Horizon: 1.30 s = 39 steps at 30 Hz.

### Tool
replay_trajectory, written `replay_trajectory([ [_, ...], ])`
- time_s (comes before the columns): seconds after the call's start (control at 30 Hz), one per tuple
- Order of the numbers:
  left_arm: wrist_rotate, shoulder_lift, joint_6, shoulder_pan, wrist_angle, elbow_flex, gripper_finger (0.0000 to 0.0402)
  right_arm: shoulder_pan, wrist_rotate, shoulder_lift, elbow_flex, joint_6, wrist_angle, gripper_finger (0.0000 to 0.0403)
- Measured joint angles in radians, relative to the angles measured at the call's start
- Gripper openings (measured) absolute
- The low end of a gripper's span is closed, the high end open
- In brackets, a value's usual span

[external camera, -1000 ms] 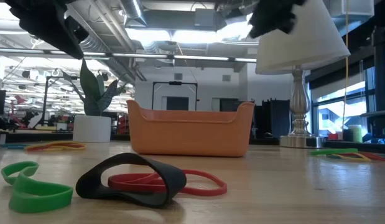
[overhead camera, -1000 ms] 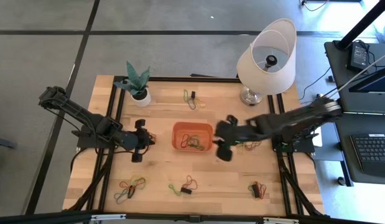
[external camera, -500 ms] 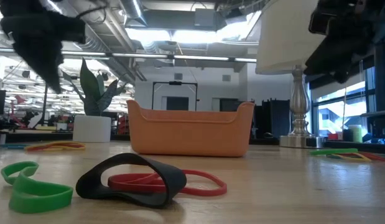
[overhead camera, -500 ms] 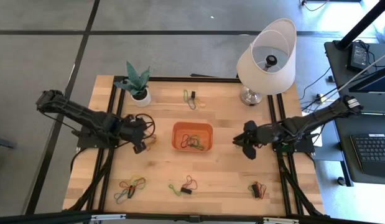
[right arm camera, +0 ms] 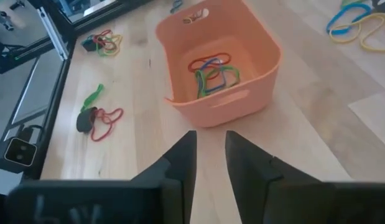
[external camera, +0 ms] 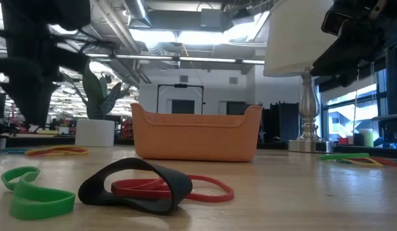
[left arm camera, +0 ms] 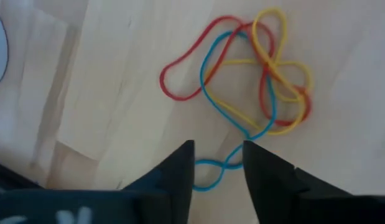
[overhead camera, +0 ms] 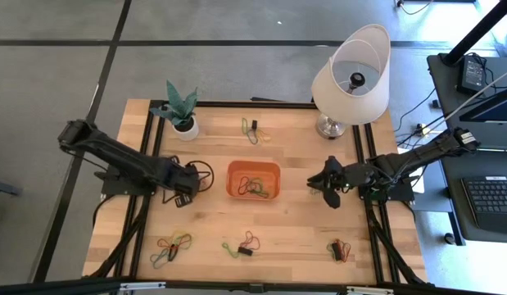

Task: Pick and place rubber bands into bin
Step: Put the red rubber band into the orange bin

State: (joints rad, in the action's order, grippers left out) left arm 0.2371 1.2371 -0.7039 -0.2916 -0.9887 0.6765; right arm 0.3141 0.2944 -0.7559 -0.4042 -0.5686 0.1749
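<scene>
The orange bin (overhead camera: 254,179) stands mid-table with several rubber bands (right arm camera: 212,70) in it. My left gripper (left arm camera: 218,152) points down, open, just left of the bin over a tangle of red, blue and yellow rubber bands (left arm camera: 254,81) lying flat on the wood. Its fingertips stand on either side of a blue loop (left arm camera: 212,171); I cannot tell whether they touch it. My right gripper (right arm camera: 211,140) hangs open to the right of the bin (right arm camera: 220,59), above the table, with nothing between its fingers.
More rubber bands lie near the front edge (overhead camera: 173,246), (overhead camera: 245,244), (overhead camera: 339,250) and at the back (overhead camera: 251,129). A potted plant (overhead camera: 181,111) stands back left, a lamp (overhead camera: 351,78) back right. A black band (external camera: 137,186) lies close to the low camera.
My left gripper has come down toward the table beside the bin and tipped to point downward over the tangle. My right gripper has drawn back from the bin toward the table's right edge and sunk lower, then held still.
</scene>
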Motion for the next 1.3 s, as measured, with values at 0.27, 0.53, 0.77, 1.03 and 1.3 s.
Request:
replay_trajectory([
  [0.27, -0.1, 0.182, -0.042, 0.0, 0.002, 0.0, 0.0135, 0.0, 0.0, 0.0, 0.0, 0.024, 0.001, 0.0088],
  [0.53, -0.084, 0.301, 0.052, 0.0, 0.078, 0.005, 0.0103, 0.0, 0.0, -0.001, 0.0, 0.051, 0.001, 0.0088],
  [0.77, -0.157, 0.322, 0.133, 0.002, 0.082, 0.007, 0.0027, 0.0, 0.0, -0.001, 0.001, 0.051, 0.001, 0.0088],
  [1.03, -0.229, 0.185, 0.087, -0.001, 0.024, 0.066, 0.0002, 0.0, 0.0, -0.001, 0.001, 0.05, 0.001, 0.0088],
  [1.3, -0.157, 0.014, 0.036, 0.0, -0.086, 0.183, 0.0003, 0.0, 0.0, -0.001, 0.001, 0.055, 0.001, 0.0088],
])
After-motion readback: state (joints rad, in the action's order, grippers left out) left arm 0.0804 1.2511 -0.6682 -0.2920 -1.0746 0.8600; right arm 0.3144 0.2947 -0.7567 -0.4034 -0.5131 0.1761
